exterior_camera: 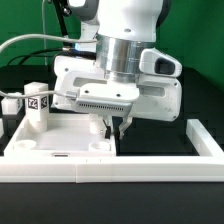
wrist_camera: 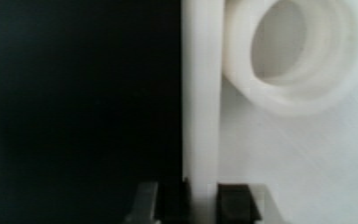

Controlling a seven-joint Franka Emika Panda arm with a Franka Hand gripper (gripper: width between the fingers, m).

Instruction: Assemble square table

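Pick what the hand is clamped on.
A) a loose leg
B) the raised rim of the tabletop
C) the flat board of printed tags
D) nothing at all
B: in the wrist view the hand is closed, one finger on each side of the thin raised rim of the tabletop, beside a round socket.

The tabletop (exterior_camera: 55, 146) lies at the exterior view's left, behind the border wall (exterior_camera: 150, 167). A leg (exterior_camera: 38, 106) stands at its back. The gripper (exterior_camera: 117, 127) has one finger on each side of the rim (wrist_camera: 197, 100), beside a socket (wrist_camera: 297, 60).
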